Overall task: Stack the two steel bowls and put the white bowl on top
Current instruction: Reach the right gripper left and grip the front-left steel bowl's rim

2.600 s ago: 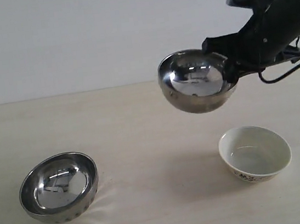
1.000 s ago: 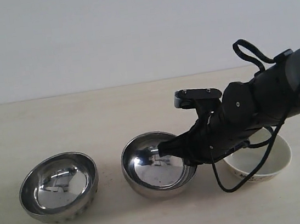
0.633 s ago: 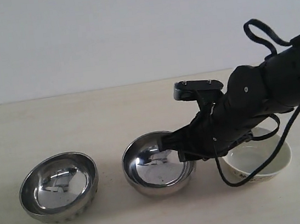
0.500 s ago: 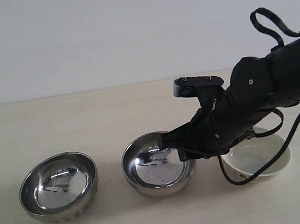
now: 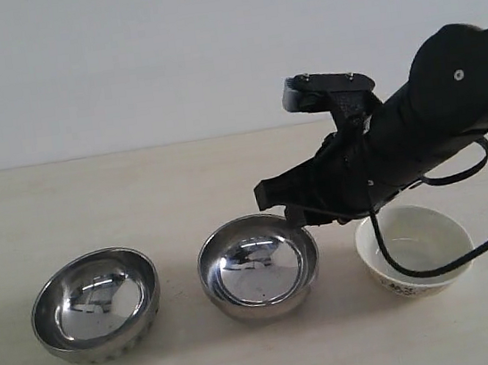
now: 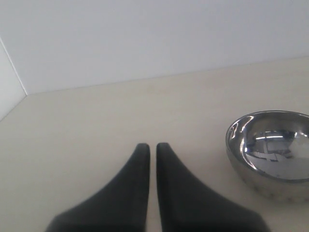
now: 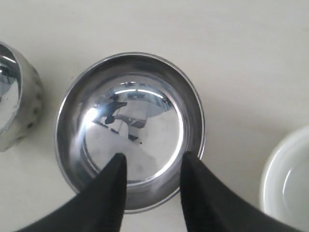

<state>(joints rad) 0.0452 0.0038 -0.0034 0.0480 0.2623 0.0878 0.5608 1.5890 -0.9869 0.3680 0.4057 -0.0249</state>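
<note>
The smooth steel bowl [image 5: 257,266] stands upright on the table at the centre, and in the right wrist view [image 7: 130,128] it lies below the jaws. My right gripper [image 5: 283,206] [image 7: 152,158] hovers open just above that bowl's near-right rim, holding nothing and apart from it. The dimpled steel bowl [image 5: 95,303] [image 6: 273,154] [image 7: 14,96] sits alone at the left. The white bowl [image 5: 415,250] [image 7: 289,183] stands at the right, partly behind my right arm's cable. My left gripper [image 6: 152,146] is shut and empty, well above the table.
The three bowls stand in a row along the front of the light wooden table [image 5: 182,191]. A white wall [image 5: 120,64] rises behind it. A black cable [image 5: 435,270] loops over the white bowl.
My right gripper set the smooth steel bowl down at the table's centre, opened and let it go, then rose up.
</note>
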